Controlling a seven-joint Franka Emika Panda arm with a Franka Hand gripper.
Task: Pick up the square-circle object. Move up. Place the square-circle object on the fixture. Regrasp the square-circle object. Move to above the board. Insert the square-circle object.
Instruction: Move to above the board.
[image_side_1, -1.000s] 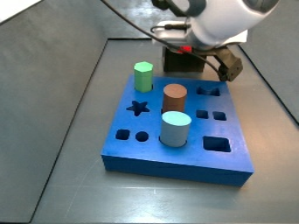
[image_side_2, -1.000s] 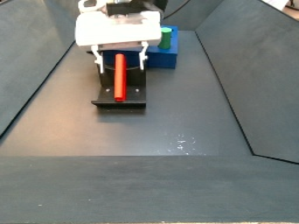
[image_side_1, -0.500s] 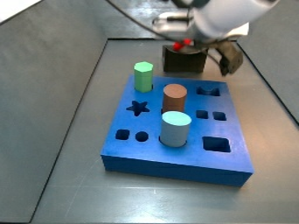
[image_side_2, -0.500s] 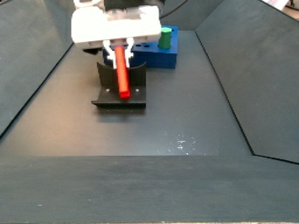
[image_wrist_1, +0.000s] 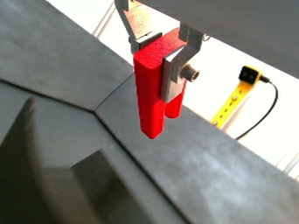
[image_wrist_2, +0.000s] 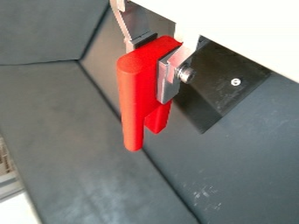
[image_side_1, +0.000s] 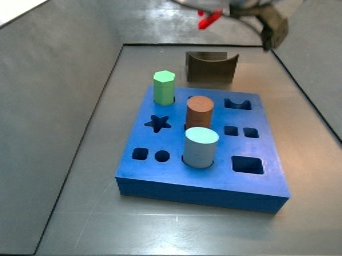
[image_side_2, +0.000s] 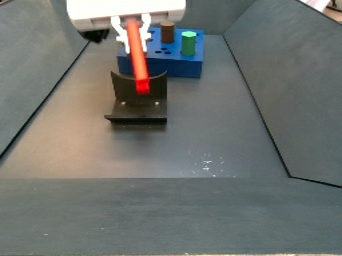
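Two flat silver fingers of the gripper (image_wrist_1: 162, 48) are clamped on one smooth red plastic piece (image_wrist_1: 153, 87), a long bar with two parallel legs, hanging tilted above the dark notched fixture (image_side_2: 138, 98). Beyond the gripper lies one thick blue board (image_side_1: 201, 150) holding three pegs: green hexagonal (image_side_1: 164, 87), brown round (image_side_1: 199, 110), pale blue round (image_side_1: 201, 147).

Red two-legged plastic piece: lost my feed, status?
Pincer shut on red two-legged plastic piece, raised above the dark notched fixture. Blue slab board not reached. Nothing in the way.
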